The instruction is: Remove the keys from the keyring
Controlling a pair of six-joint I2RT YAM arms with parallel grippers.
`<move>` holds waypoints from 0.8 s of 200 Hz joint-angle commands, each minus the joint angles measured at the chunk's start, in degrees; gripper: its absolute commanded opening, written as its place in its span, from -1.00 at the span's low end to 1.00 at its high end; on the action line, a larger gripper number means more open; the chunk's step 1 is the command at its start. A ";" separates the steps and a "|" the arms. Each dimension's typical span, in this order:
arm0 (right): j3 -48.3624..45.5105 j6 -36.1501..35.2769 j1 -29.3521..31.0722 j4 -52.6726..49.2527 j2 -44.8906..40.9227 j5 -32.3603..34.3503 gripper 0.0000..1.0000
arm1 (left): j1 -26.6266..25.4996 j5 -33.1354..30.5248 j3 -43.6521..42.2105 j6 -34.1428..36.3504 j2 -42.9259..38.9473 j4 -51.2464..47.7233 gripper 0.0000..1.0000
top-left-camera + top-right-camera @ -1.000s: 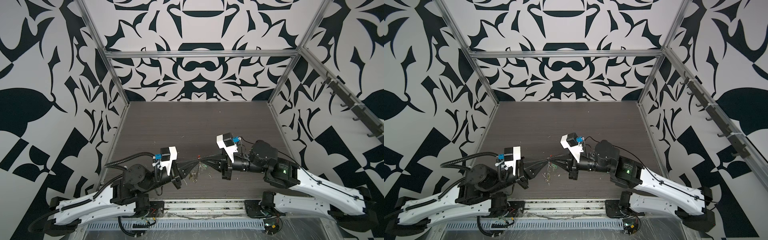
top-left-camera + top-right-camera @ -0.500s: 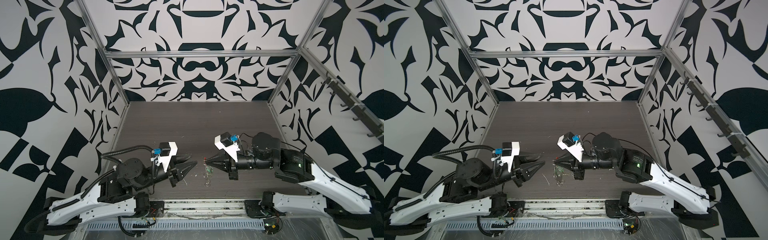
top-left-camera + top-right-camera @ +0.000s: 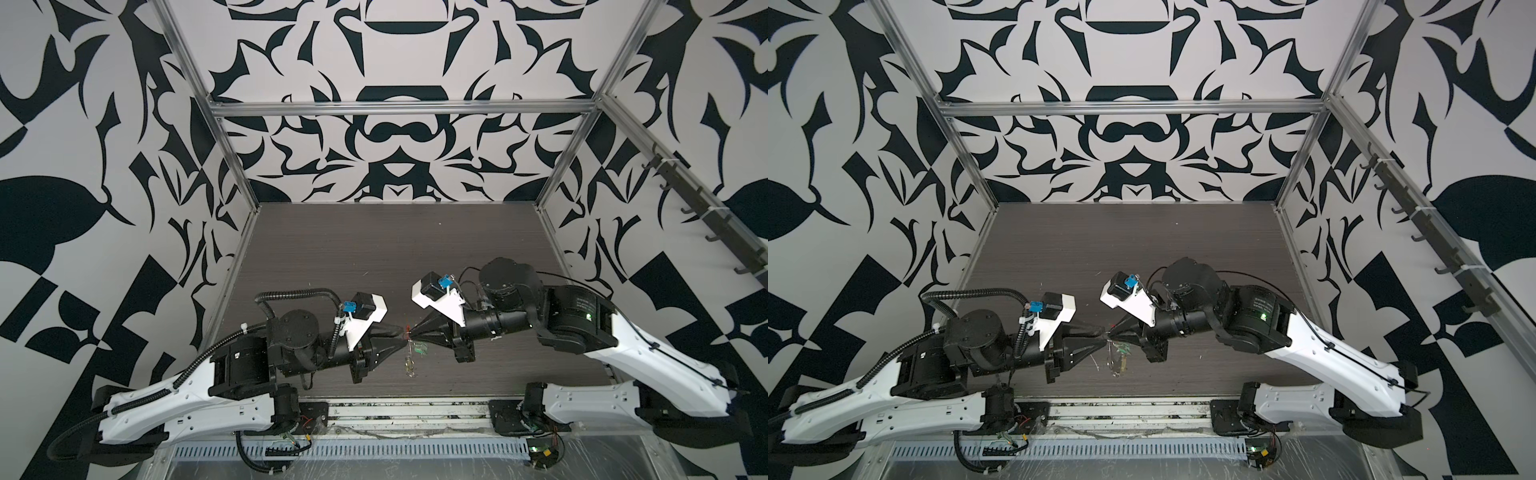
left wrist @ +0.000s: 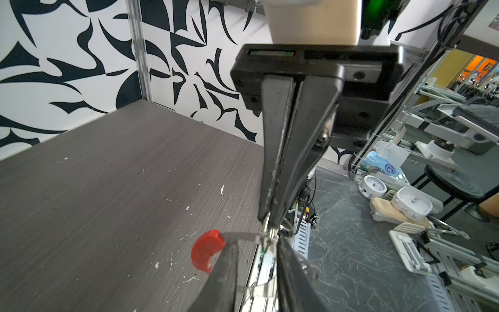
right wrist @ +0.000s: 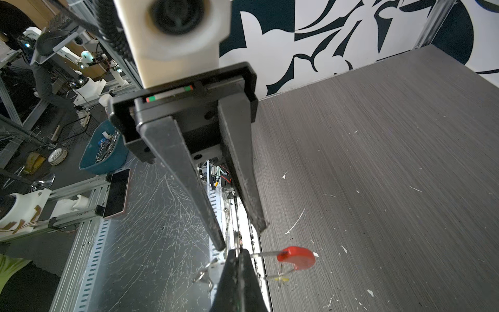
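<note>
1. Right gripper [image 3: 409, 331]: the jaws are pressed together on the thin wire of the keyring [image 4: 243, 235], just beside its red sleeve [image 4: 206, 251]. You can confirm the pinch in both wrist views.

2. Left gripper [image 3: 400, 332]: the jaws stand apart. In the right wrist view you see a clear gap between its two fingers [image 5: 189, 189]. In the left wrist view a lower stretch of the wire crosses that gap. You cannot tell whether either finger touches it. The red sleeve sits just beside the outer face of one finger.

3. Position: in both top views the two grippers meet tip to tip over the near part of the table [image 3: 374, 257], close to its middle. The keyring is held between them, off the surface.

4. Keys [image 3: 410, 359]: they hang in a small cluster just below the meeting point. The green tag [image 3: 422, 348] lies at the top of the cluster, on the right gripper's side. In the top views you cannot separate the individual keys.

5. White flecks [image 4: 222, 189] lie scattered on the table.
</note>
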 commanded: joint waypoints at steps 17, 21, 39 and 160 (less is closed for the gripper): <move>3.48 -1.59 -0.21 -0.97 0.65 -1.71 -1.00 | 0.44 1.64 1.88 -0.04 0.36 -1.33 -0.55; 3.55 -1.57 -0.19 -1.10 0.73 -1.72 -1.00 | 0.52 1.88 1.98 0.01 0.47 -1.35 -0.57; 4.05 -1.80 -0.20 -1.51 1.17 -1.78 -1.00 | 0.66 2.38 2.39 0.04 1.39 -1.63 -0.61; 3.29 -0.84 -0.19 1.15 1.05 1.73 -0.83 | 1.24 -1.34 1.81 -0.38 2.22 0.88 -1.00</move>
